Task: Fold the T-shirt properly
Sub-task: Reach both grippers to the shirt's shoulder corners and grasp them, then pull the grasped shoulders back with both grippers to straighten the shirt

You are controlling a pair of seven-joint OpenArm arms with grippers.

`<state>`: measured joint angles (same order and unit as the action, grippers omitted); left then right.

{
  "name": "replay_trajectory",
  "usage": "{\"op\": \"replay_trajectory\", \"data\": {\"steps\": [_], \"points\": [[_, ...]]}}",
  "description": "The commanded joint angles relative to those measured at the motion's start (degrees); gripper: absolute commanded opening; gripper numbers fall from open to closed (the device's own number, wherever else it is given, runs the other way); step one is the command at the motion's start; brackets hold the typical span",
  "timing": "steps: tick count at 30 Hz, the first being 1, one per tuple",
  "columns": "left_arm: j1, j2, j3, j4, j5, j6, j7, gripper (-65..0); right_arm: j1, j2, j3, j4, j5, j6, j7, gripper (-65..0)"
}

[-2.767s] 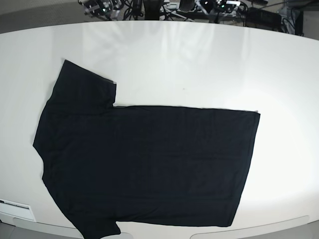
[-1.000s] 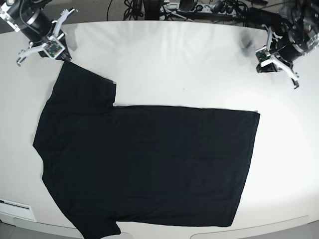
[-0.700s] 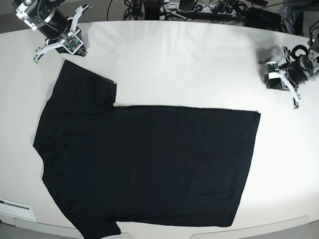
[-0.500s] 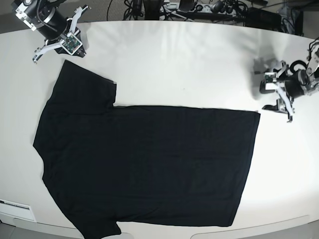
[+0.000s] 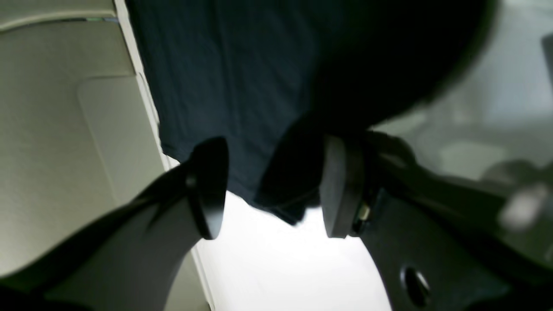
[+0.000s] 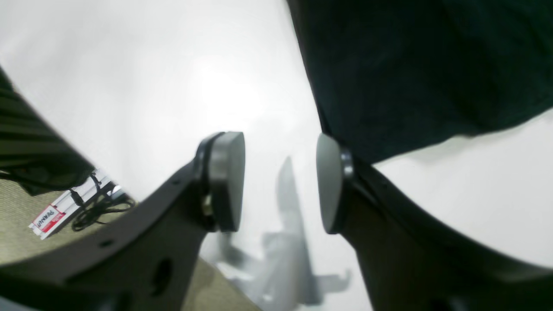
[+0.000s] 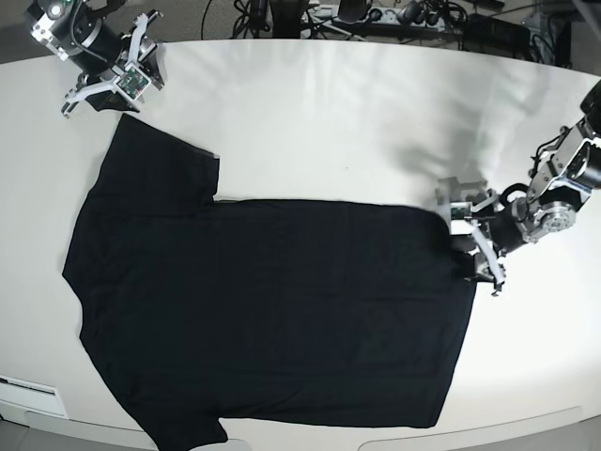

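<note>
The black T-shirt (image 7: pixel 272 301) lies mostly flat, plain side up, on the white table (image 7: pixel 329 113), with its sleeves to the left and its hem to the right. My left gripper (image 7: pixel 471 249) hangs low over the hem's far corner. In the left wrist view it (image 5: pixel 272 190) is open, and the dark cloth edge (image 5: pixel 276 207) shows in the gap between its fingers, not pinched. My right gripper (image 7: pixel 111 92) is just beyond the far sleeve's tip (image 7: pixel 127 120). The right wrist view shows it (image 6: pixel 276 183) open over bare table, with the sleeve (image 6: pixel 410 65) beside its right finger.
Cables and equipment (image 7: pixel 329 14) crowd the space behind the table's far edge. A white labelled strip (image 7: pixel 28 390) sits at the near left corner. The right wrist view also takes in a power strip with a red label (image 6: pixel 47 216) and cables below the table edge.
My left gripper has swung in from the table's right edge and come over the hem's far corner. My right gripper stayed by the sleeve tip and its jaws have parted.
</note>
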<state>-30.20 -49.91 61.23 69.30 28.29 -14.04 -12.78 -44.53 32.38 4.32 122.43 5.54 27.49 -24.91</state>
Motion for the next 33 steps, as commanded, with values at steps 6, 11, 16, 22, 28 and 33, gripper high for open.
{"op": "replay_trajectory", "data": {"steps": [6,11,16,22,28,33], "points": [[1.3,1.3,2.1,-0.7,-0.1,-8.3,2.7,-28.5,8.1,0.7,0.4,-9.1,0.5,1.1,2.4,-31.7],[1.3,1.2,2.1,-0.7,-2.7,-8.2,6.8,-28.6,13.8,0.7,-0.3,-14.4,6.3,4.7,3.3,-31.8],[1.3,1.2,2.1,-0.7,-6.3,-7.9,9.9,-52.6,19.1,0.7,-5.0,-19.2,6.1,-1.1,3.2,-58.5],[1.7,0.1,2.1,1.3,-10.1,-5.7,14.4,-65.0,21.1,1.1,-5.0,-16.2,6.2,-2.1,2.7,-65.0],[6.1,-8.0,2.1,14.3,-10.4,0.3,19.6,-65.0,15.8,2.1,-1.1,-6.6,6.3,-3.3,-1.6,-65.0],[8.6,-17.0,2.1,28.9,-10.4,3.1,24.3,-65.0,8.6,6.4,5.0,2.2,6.3,-4.4,-3.0,-65.0]]}}
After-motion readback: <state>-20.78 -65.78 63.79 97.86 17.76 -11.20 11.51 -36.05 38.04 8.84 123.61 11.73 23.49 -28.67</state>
